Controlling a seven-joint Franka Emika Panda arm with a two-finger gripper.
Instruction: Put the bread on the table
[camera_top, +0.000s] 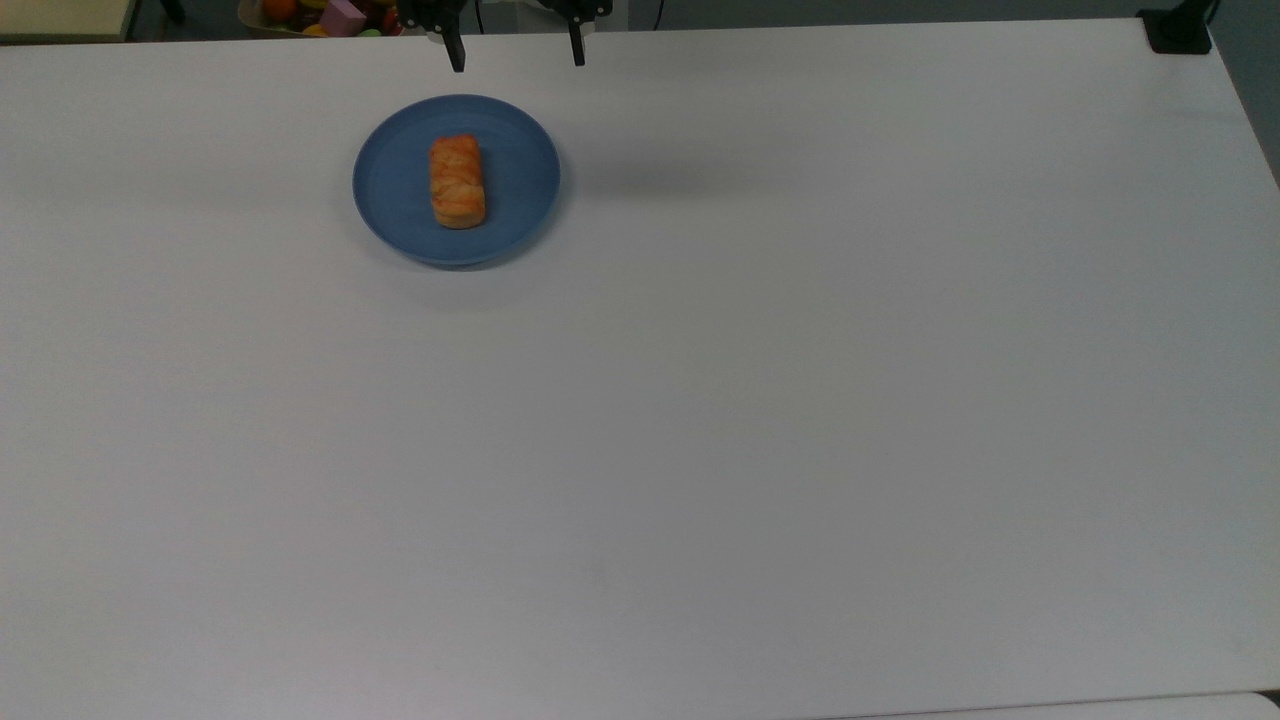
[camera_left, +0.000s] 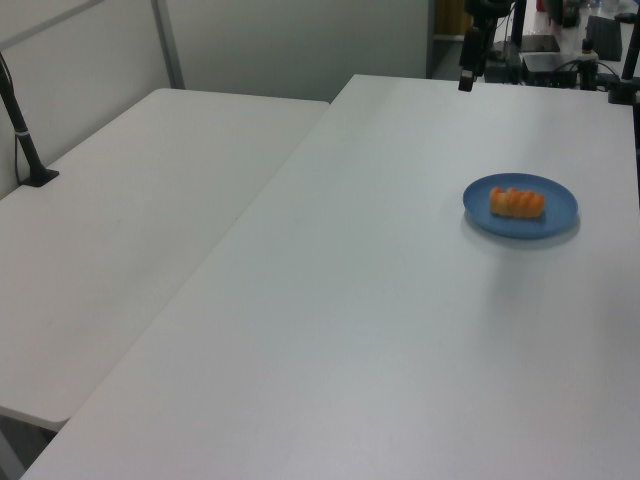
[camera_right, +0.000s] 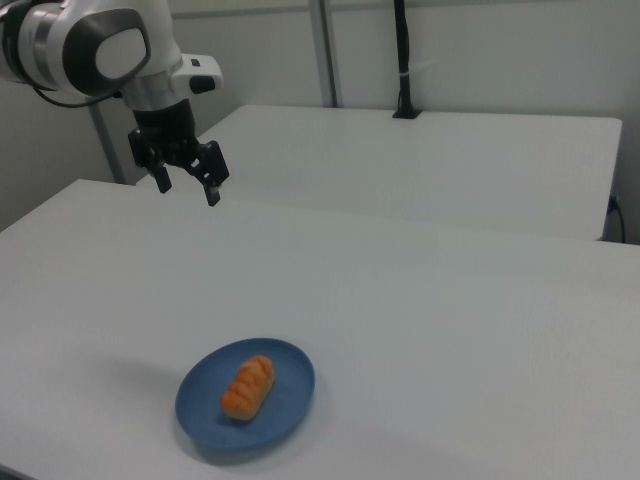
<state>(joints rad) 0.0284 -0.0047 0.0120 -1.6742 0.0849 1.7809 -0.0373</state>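
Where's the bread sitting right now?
The bread lies in the middle of the blue plate, in the top view's upper left part of the table. The open gripper hangs above the far edge, apart from it.

Bread (camera_top: 458, 182) on plate (camera_top: 390, 200), upper left of the top view, on bench (camera_top: 700, 420). End effector (camera_top: 517, 58) above, at top edge, apart from both.
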